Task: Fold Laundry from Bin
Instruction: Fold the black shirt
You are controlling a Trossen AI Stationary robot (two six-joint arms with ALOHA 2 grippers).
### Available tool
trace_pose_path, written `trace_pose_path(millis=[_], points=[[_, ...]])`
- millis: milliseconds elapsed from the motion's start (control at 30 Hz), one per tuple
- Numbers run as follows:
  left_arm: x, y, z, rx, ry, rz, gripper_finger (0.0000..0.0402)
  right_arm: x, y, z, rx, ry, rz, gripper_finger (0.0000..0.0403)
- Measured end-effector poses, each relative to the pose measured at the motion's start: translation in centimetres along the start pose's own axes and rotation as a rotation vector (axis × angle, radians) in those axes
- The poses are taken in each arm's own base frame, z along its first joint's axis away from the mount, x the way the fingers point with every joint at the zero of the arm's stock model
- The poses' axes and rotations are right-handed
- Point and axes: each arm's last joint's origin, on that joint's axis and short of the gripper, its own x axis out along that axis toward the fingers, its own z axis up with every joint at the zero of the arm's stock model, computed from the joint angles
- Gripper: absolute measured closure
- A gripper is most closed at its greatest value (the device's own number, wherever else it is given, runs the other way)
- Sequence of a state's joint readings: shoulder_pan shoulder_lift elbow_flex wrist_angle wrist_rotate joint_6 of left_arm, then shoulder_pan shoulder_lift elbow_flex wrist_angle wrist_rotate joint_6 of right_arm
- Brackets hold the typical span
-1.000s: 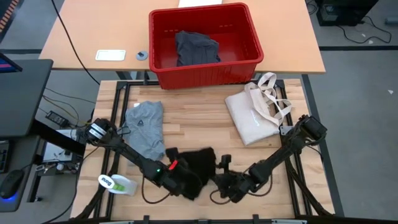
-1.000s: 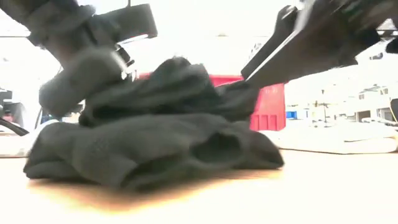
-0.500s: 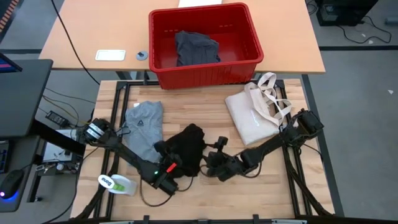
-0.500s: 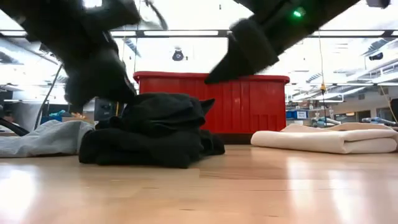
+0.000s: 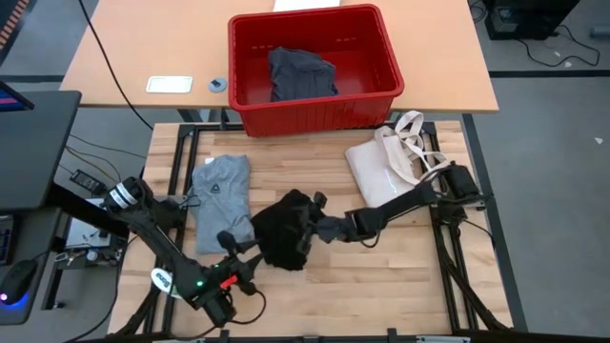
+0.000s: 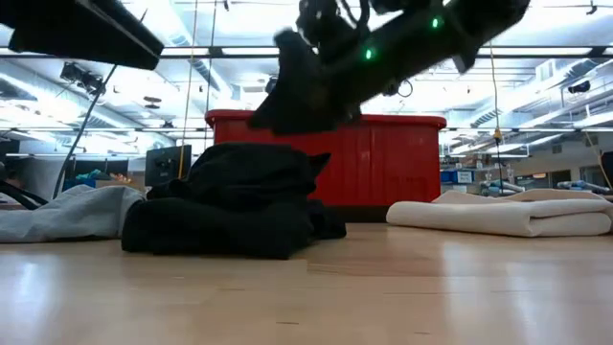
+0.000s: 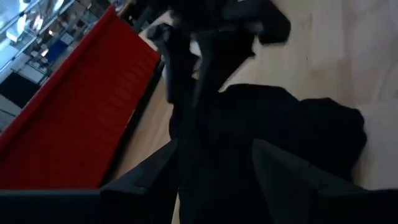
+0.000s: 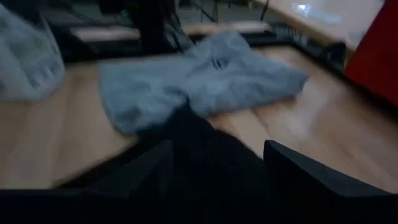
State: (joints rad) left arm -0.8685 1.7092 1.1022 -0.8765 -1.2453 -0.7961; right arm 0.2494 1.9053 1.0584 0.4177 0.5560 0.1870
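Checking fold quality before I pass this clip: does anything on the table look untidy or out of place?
Yes. The black garment sits mid-table as a bunched, lumpy heap, not a flat fold, unlike the grey T-shirt lying flat beside it. One dark garment remains in the red bin.

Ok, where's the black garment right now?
In the high view the black garment lies bunched on the wooden table, near its middle and toward the front, just right of the grey T-shirt and left of the tote bag.

A cream tote bag (image 5: 388,181) with loop handles lies at about three o'clock on the slatted wooden worktop (image 5: 400,276). At eleven o'clock, on the far tan desk (image 5: 143,57), rest a flat white card (image 5: 169,85) and a small round grey object (image 5: 217,85).
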Motion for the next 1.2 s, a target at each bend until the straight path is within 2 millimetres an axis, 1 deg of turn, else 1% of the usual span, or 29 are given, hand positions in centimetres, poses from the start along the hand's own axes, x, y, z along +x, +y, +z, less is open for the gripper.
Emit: trace_pose_path(millis=[133, 200, 300, 433, 533, 600, 667, 733, 833, 900, 933, 1000, 1067, 1200], points=[[0.5, 0.1, -1.1, -0.018, 0.013, 0.018, 0.0199, 0.6, 0.8, -1.8, -0.031, 0.042, 0.009, 0.0155], [1.1, 0.2, -1.5, -0.030, 0.025, 0.033, 0.0199, 0.4, 1.4, -2.5, -0.056, 0.075, 0.028, 0.0161], [2.1, 0.4, -1.9, -0.058, 0.055, 0.053, 0.0199, -0.5, 2.4, -3.3, -0.103, 0.127, 0.032, 0.0170], [3.2, 0.8, -1.7, -0.095, 0.076, 0.081, 0.0199, -2.0, 3.5, -4.6, -0.187, 0.220, 0.037, 0.0177], [3.7, 0.8, -1.5, -0.123, 0.079, 0.089, 0.0198, -2.9, 3.8, -5.7, -0.232, 0.318, 0.028, 0.0180], [3.8, 0.8, -1.5, -0.129, 0.080, 0.089, 0.0198, -3.6, 3.7, -6.1, -0.229, 0.373, 0.012, 0.0182], [3.8, 0.8, -1.4, -0.138, 0.078, 0.087, 0.0198, -4.3, 3.5, -5.7, -0.207, 0.396, 0.001, 0.0183], [3.9, 0.7, -1.4, -0.150, 0.075, 0.085, 0.0198, -5.0, 3.5, -4.8, -0.181, 0.377, 0.003, 0.0183], [4.2, 0.7, -1.2, -0.182, 0.077, 0.085, 0.0198, -5.5, 3.6, -2.7, -0.125, 0.244, -0.026, 0.0183], [4.9, 0.7, -1.0, -0.197, 0.104, 0.072, 0.0198, -5.4, 3.8, -1.5, -0.109, 0.140, -0.048, 0.0183], [5.2, 0.7, -0.9, -0.204, 0.123, 0.059, 0.0198, -5.2, 3.7, -1.1, -0.128, 0.114, -0.044, 0.0183], [6.0, 0.6, -0.7, -0.211, 0.163, 0.020, 0.0198, -4.4, 3.3, -1.0, -0.165, 0.104, -0.038, 0.0183], [6.9, 0.3, -0.4, -0.207, 0.187, -0.020, 0.0198, -3.8, 2.6, -1.1, -0.160, 0.135, -0.030, 0.0183], [8.5, -1.1, -0.4, -0.147, 0.206, -0.153, 0.0198, -3.2, 1.8, -1.6, -0.109, 0.228, 0.065, 0.0184]])
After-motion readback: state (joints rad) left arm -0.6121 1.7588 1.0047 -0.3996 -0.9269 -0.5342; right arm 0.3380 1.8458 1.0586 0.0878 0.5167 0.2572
